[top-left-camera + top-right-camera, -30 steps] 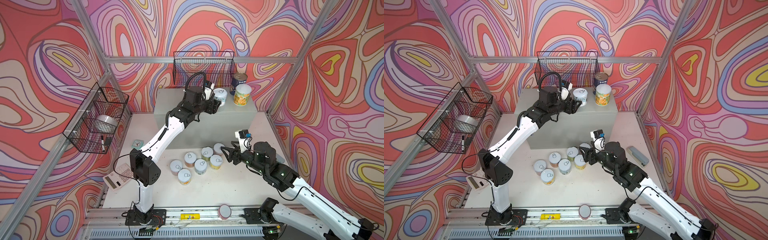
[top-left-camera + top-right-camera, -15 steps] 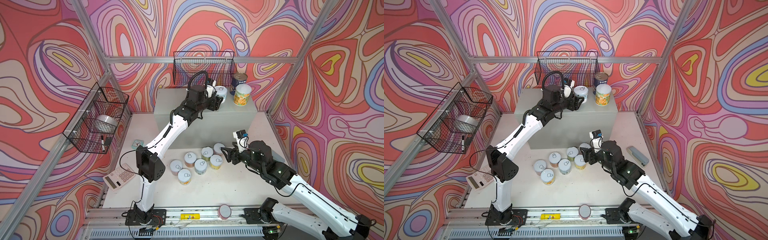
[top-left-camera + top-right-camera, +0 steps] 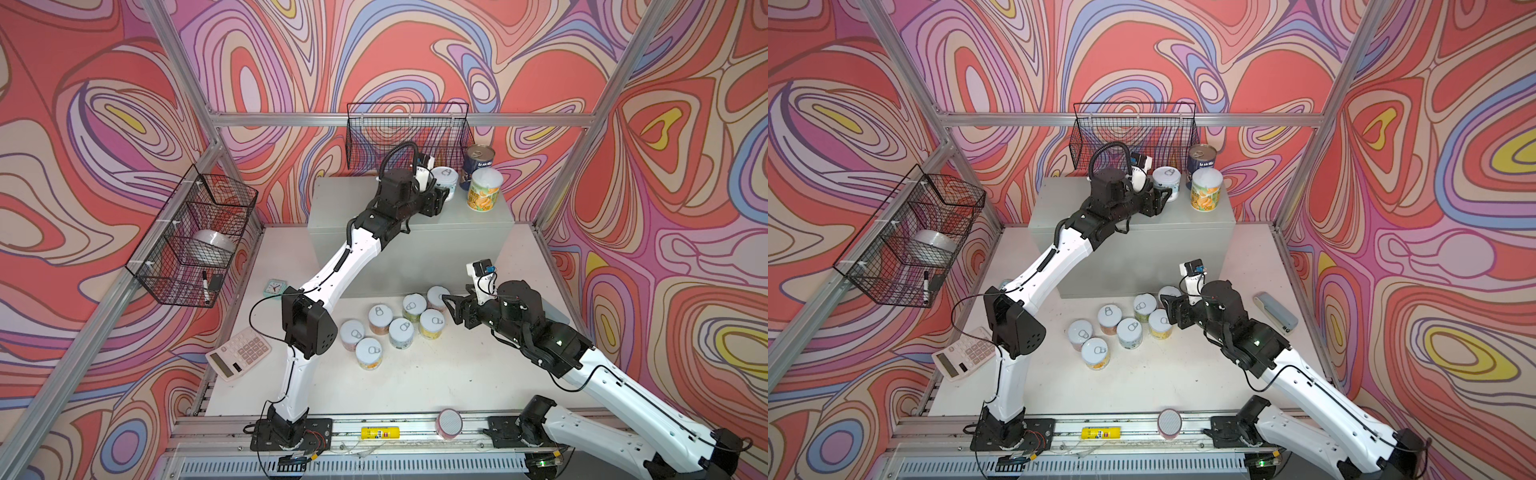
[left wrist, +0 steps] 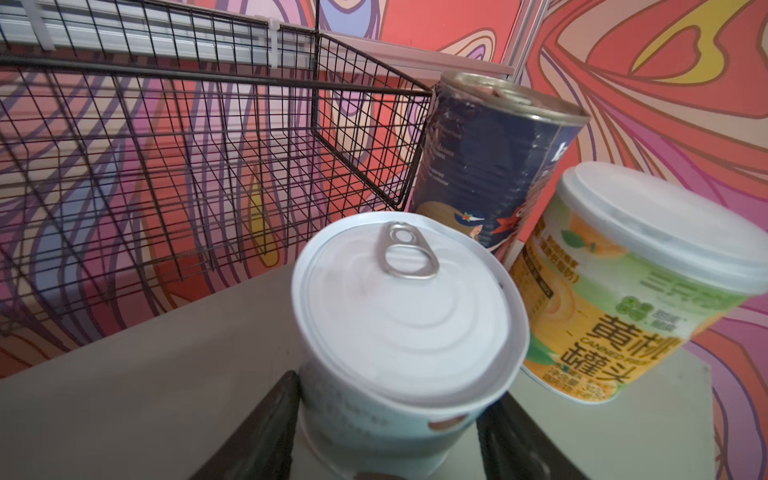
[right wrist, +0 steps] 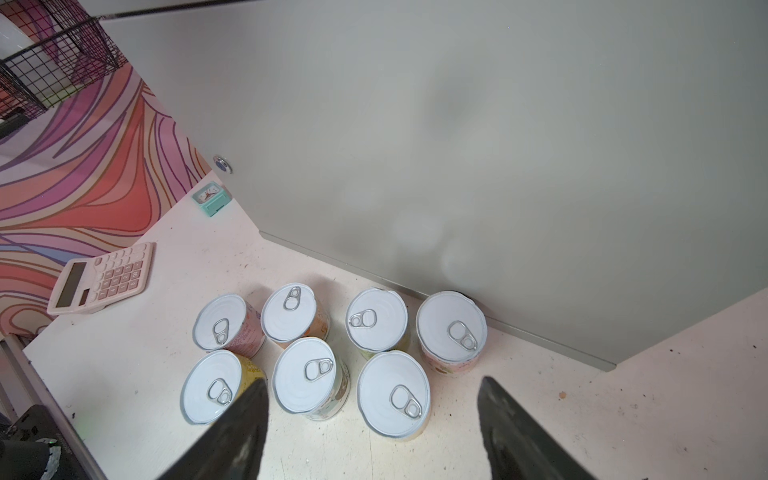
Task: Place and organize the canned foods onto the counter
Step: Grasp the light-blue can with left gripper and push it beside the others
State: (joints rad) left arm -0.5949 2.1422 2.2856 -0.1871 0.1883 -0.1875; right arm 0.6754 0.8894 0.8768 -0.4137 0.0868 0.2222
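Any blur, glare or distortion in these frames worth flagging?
Left wrist view: the nearest can and the orange can look soft, and the wide lens leans the blue can. Right wrist view: lids sharp, fingers blurred, faint reflections on the cabinet front. Both top views: sharp, evenly lit.

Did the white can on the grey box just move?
Yes. The white can moved farther back on the counter, closer to the dark-blue can, held in the left pincer.

I see everything from high in both top views; wrist cameras look closely past their jaws at cans [image 5: 394,392].
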